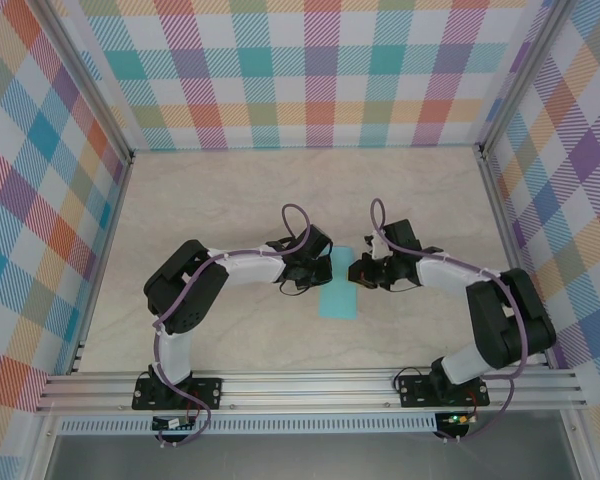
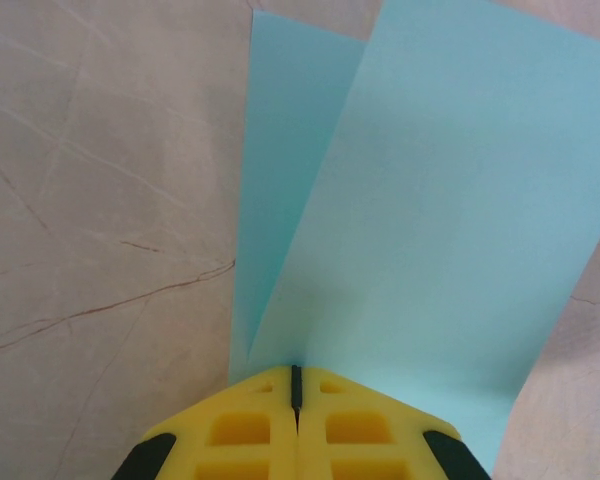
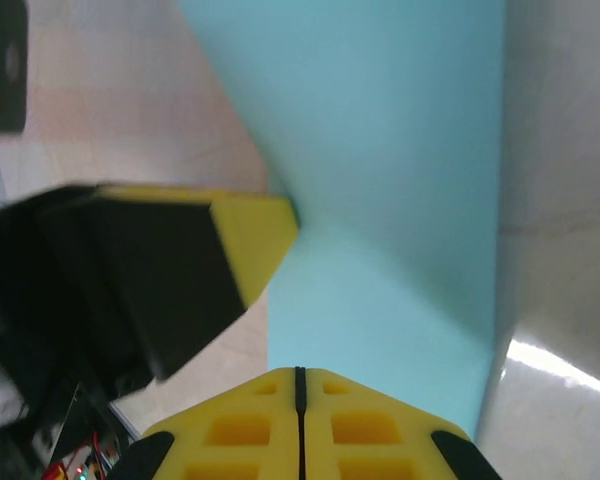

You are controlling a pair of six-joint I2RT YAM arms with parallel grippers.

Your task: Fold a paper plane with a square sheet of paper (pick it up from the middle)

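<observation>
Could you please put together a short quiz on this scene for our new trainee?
1. True or false: the left gripper stands wide open.
2. What colour is the sheet of paper? A red, B light turquoise, C white.
3. In the top view, where does the far end of the paper sit relative to the left gripper and the right gripper?
Key: 1 false, its jaws are shut, pinching the paper. 2 B. 3 Between the two grippers.
</observation>
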